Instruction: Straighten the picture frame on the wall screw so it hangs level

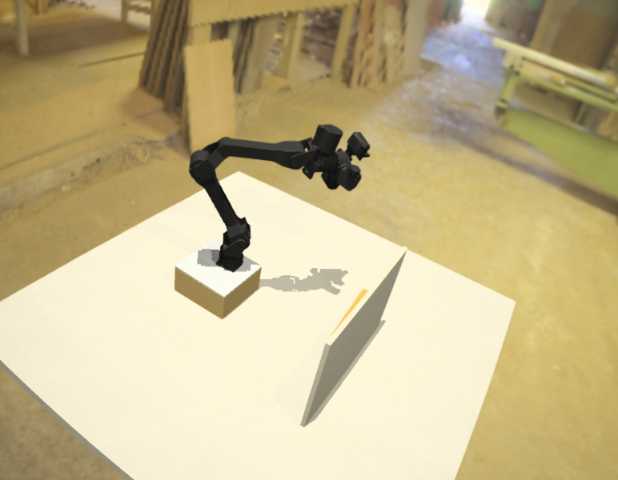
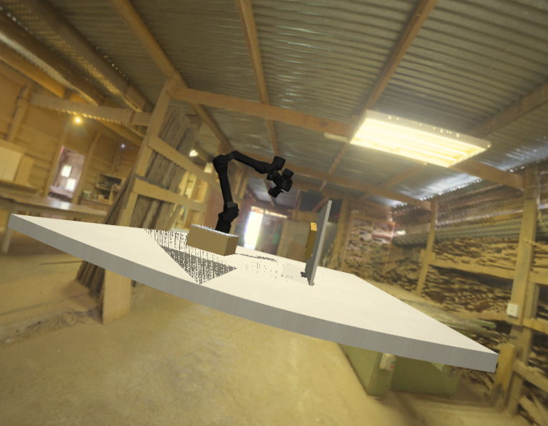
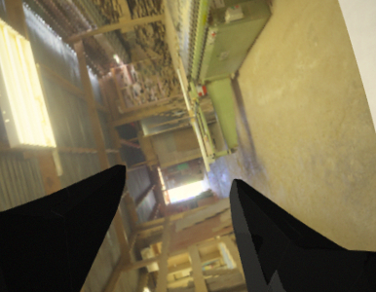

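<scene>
Gripperless phrasing aside, the brief wants the end effector first.End effector (image 1: 357, 178) (image 2: 287, 182) (image 3: 178, 180) open, two fingers apart

black arm (image 1: 258, 150) (image 2: 226, 183) raised and bent at the elbow, hand (image 1: 362, 167) (image 2: 283, 185) (image 3: 178, 180) held high above the tabletop (image 1: 206, 362) (image 2: 274, 302) (image 3: 365, 49), dark fingers parted, nothing gripped

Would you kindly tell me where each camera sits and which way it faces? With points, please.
Top: above the table (image 1: 143, 362) (image 2: 246, 295), looking down across arm (image 1: 254, 150) (image 2: 223, 183) and wall panel (image 1: 353, 338) (image 2: 321, 243); whole arm visible.
Exterior: low beside the table, facing the arm and the panel's edge; whole arm visible.
Wrist: on the arm, looking out between the open gripper's (image 3: 178, 177) two fingers into the workshop.
Shared: top and exterior both show arm, panel and orange frame (image 1: 349, 311) (image 2: 310, 241).
</scene>
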